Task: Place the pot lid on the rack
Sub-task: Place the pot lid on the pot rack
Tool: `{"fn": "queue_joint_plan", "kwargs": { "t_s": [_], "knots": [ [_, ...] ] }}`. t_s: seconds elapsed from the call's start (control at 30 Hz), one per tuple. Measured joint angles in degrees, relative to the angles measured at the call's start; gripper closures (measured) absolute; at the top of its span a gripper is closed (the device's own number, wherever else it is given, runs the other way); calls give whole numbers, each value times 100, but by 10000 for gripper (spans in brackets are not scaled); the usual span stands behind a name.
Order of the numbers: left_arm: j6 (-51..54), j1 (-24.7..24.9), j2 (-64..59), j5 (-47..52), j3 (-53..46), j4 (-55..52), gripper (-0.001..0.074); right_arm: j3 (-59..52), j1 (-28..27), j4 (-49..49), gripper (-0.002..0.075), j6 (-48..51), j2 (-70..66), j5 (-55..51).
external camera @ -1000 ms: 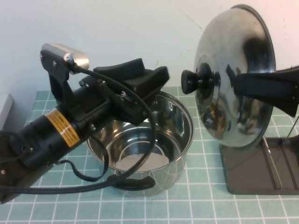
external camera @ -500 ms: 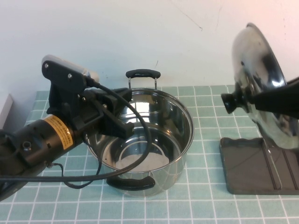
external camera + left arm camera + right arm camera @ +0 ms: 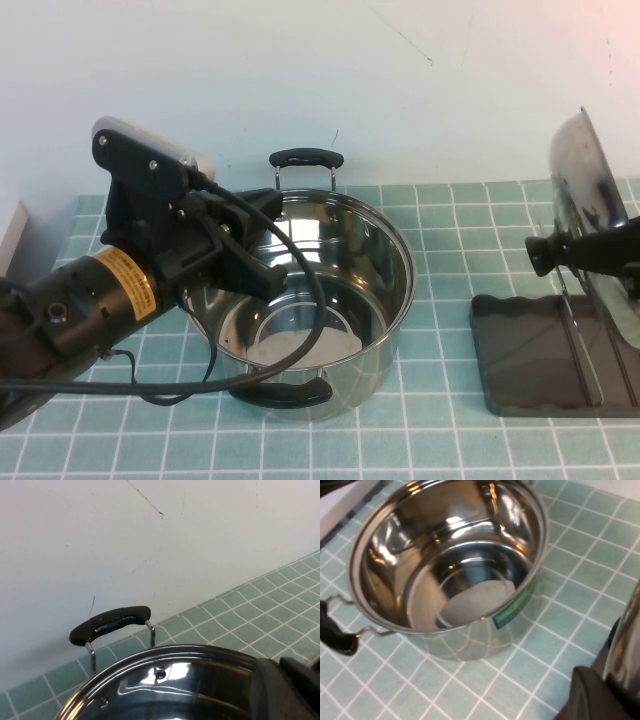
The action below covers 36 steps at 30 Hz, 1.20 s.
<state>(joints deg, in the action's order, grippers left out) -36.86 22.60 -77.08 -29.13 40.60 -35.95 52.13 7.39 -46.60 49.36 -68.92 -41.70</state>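
Lid [image 3: 585, 200] upright, right edge of frame, now moved right over rack [image 3: 545, 355] | right gripper [image 3: 590, 255] clamped on its rim | left gripper [image 3: 262, 270] at pot [image 3: 310, 300], closure unclear | lowering between prongs likely next

From above on the robot's side one camera looks down across the table, while both wrist cameras sit close, each catching the same steel pot [image 3: 310, 300] [image 3: 165, 680] [image 3: 450, 570].
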Motion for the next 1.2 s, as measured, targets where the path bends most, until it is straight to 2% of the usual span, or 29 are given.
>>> {"fn": "queue_joint_plan", "kwargs": {
  "t_s": [0.37,0.43,0.57,0.7,0.87,1.03,1.2],
  "knots": [
    [-130,0,-10,0,0,0,734,-247,0,25,676,-61,-303,426],
    [-155,0,-10,0,0,-38,734,-247,0,25,650,-61,-326,493],
    [-216,0,-10,70,0,-125,734,-247,0,25,548,-61,-326,531],
    [-239,0,-10,491,0,-125,735,-247,-12,91,499,-61,-314,486],
    [-253,0,-10,1049,0,-125,736,-247,-317,401,490,-171,44,256],
    [-266,0,61,1062,0,-146,736,-247,-668,616,489,-315,751,9],
    [-266,0,350,1249,0,-216,736,-247,-707,825,489,-434,1497,-195]
  ]
}}
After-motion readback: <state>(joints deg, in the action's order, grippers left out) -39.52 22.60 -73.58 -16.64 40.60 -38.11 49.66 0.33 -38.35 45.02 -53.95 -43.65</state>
